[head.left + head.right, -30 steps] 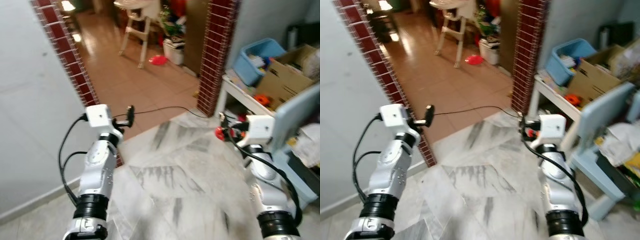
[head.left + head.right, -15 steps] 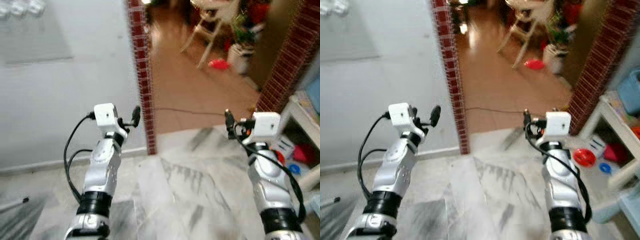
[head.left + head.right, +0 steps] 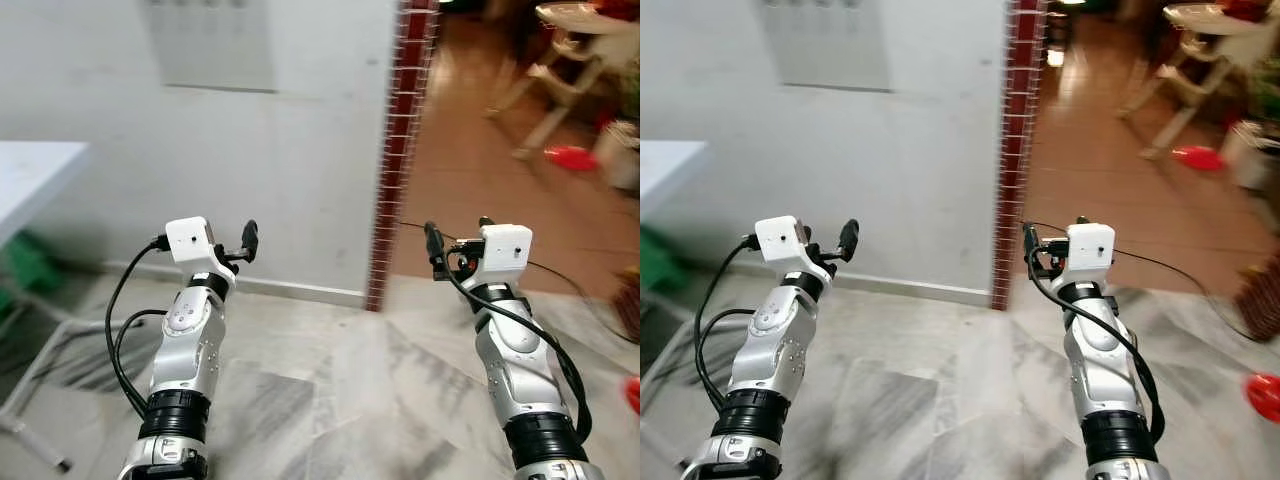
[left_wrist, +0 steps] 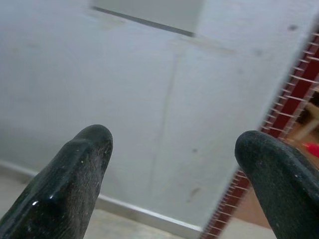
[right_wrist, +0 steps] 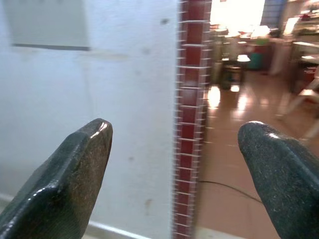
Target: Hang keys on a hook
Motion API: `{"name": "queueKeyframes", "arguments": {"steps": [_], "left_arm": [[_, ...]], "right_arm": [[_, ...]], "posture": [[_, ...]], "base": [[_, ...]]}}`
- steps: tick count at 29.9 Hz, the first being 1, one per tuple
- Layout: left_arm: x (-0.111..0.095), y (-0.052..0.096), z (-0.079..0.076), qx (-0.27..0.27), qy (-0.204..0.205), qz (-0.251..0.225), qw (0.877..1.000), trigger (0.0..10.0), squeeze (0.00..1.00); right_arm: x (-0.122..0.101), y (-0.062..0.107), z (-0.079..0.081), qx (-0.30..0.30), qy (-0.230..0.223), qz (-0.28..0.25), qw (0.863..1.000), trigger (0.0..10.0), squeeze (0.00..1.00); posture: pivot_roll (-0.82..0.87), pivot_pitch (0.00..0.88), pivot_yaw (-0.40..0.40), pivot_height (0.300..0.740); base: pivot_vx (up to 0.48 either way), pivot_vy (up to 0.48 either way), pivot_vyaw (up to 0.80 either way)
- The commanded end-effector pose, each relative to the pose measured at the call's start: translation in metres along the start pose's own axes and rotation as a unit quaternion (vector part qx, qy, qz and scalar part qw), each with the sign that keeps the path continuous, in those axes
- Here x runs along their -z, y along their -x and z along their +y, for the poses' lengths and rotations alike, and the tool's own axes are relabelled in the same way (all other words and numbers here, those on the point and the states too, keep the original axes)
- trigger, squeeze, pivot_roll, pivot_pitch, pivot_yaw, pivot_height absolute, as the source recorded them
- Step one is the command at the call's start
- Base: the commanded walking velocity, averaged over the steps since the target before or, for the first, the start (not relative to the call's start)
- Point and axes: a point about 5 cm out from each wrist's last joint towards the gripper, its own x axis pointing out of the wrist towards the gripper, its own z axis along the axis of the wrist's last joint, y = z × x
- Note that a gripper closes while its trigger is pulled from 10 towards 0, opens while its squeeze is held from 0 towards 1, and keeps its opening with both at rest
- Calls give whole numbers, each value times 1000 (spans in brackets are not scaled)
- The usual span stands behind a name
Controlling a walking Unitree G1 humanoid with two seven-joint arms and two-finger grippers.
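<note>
A pale grey panel (image 3: pixel 211 44) is fixed high on the white wall (image 3: pixel 300 170) ahead; small shapes at its top edge are too blurred to make out. My left gripper (image 3: pixel 247 243) is raised in front of that wall, open, with nothing between its fingers (image 4: pixel 75 174). My right gripper (image 3: pixel 458 236) is held up at the same height near the red tiled wall edge (image 3: pixel 400 150). It is open as well, and its fingertips (image 5: pixel 70 174) have only wall and doorway behind them.
A white table (image 3: pixel 28 170) on thin legs stands at the left, with something green (image 3: pixel 25 265) under it. Right of the tiled edge, a brown-tiled room holds a white chair (image 3: pixel 560 60), a red object (image 3: pixel 572 156) and a cable (image 3: pixel 560 268) on the floor. Underfoot is grey marble (image 3: pixel 340 400).
The camera has swung to the left: the white wall, grey panel and white table have come into view, and the cluttered shelf at the right has gone. Both arms have swung with it.
</note>
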Motion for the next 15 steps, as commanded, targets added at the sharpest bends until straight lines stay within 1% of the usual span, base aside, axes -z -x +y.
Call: {"name": "queueKeyframes", "arguments": {"steps": [1, 15], "left_arm": [[-1, -1, -6, 7, 0, 0, 1000, 10000, 0], [-1, 3, -7, -1, -4, -2, 1000, 10000, 0]], "right_arm": [[-1, 1, -5, 5, 3, 1, 1000, 10000, 0], [-1, 2, -4, 4, 1, 3, 1000, 10000, 0]], "posture": [[-39, 0, -9, 740], [-28, 0, -17, 740]], "base": [[0, 0, 800], [0, 0, 800]]}}
